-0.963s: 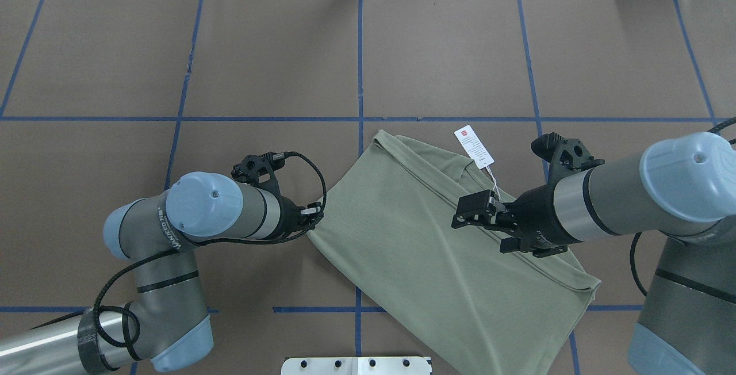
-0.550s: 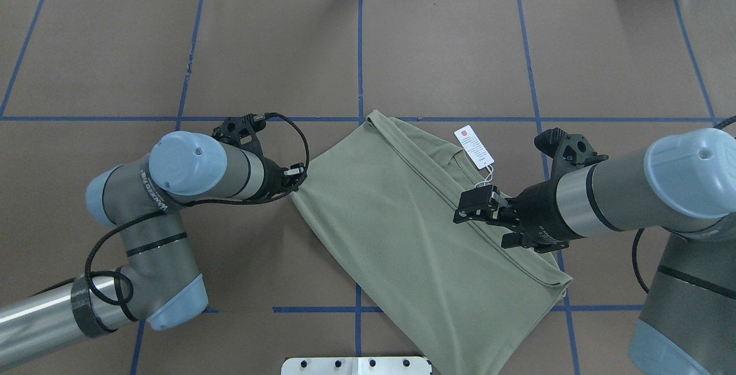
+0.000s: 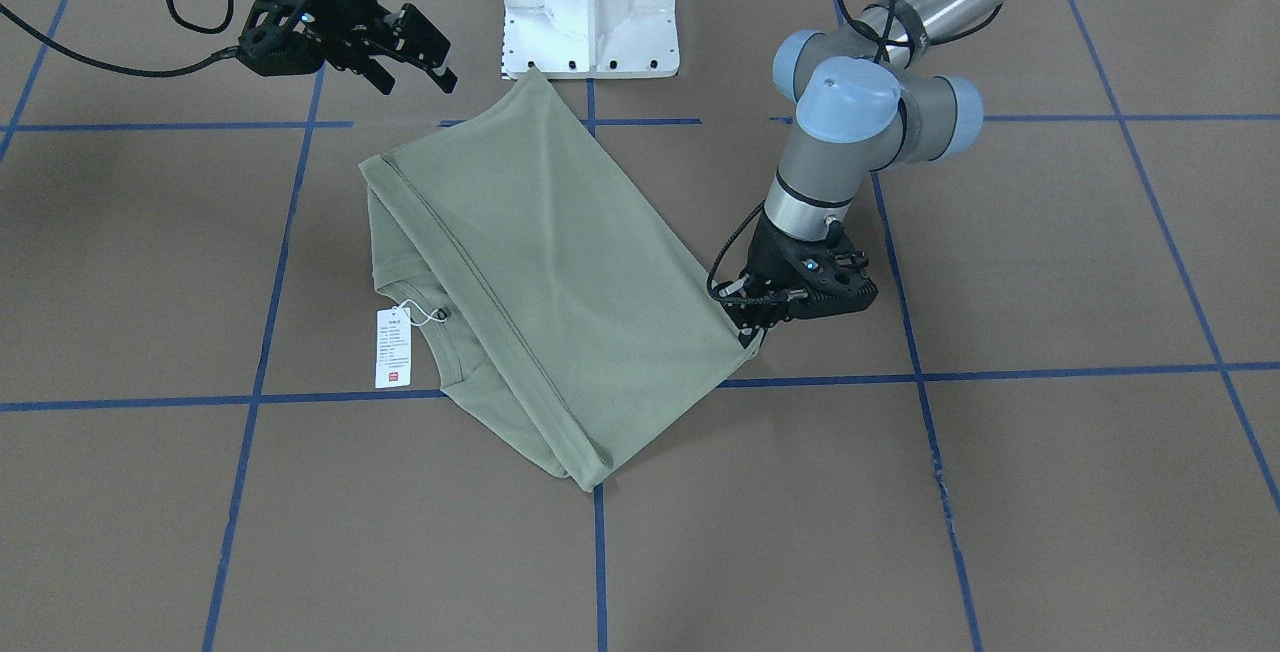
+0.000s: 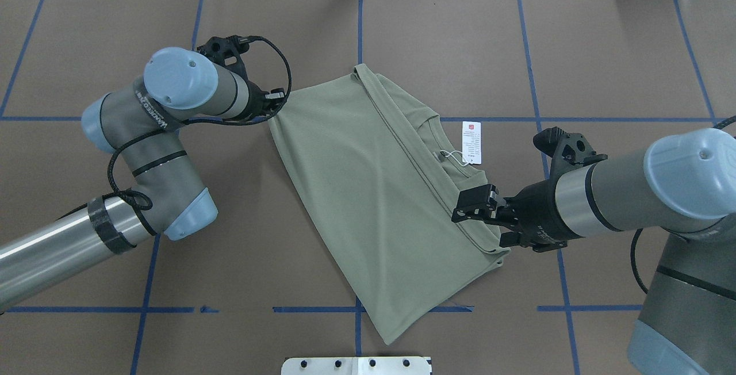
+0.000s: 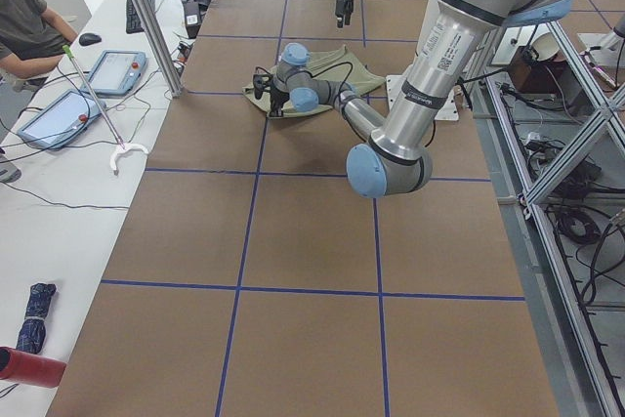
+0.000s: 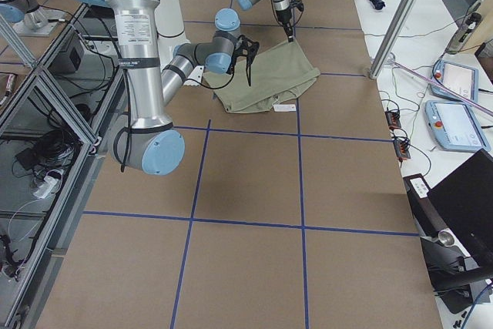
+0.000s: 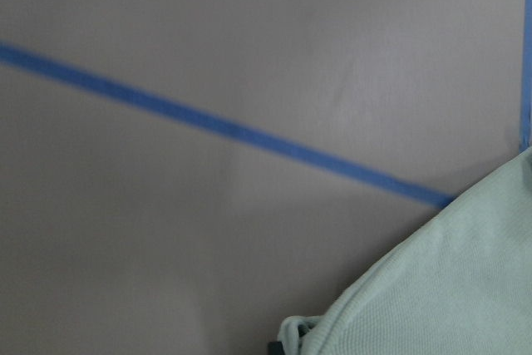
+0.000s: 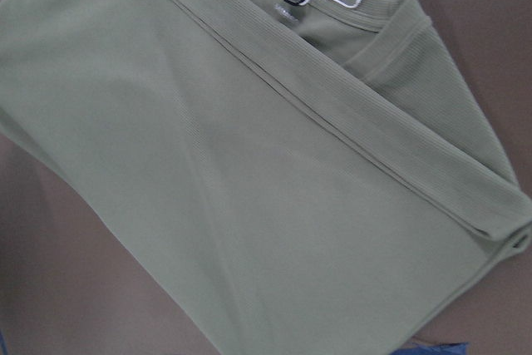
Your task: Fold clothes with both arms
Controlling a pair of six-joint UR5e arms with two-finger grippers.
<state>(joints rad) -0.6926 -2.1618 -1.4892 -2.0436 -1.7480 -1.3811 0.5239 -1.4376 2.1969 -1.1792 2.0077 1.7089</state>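
A robot's left arm has hauled a pale sage-green long-sleeved knit shirt (image 4: 374,191) across the brown paper-covered desk with its blue tape grid (image 4: 604,47), away from the robot's side. A second ago the garment's near end ran out of the overhead view beside the white pedestal base (image 3: 590,2). Now most of the folded band lies flat in the desk's middle, slanting, its near tip just short of the base plate.

The left pincer (image 4: 279,99) is clamped on the shirt's far left corner, where the cloth draws to a point. The right pincer (image 4: 480,228) has barely moved. Its jaws stand wide apart and hold nothing, hovering over the shirt's right edge near the collar, and the fabric has slid along beneath it. The white hang tag with a red mark (image 4: 471,142) has swung round with the collar and rests on the desk just beside the shirt.

The drag appears to have been a repositioning: with the garment mostly supported and stretched smooth, a further fold looks within reach of both arms.
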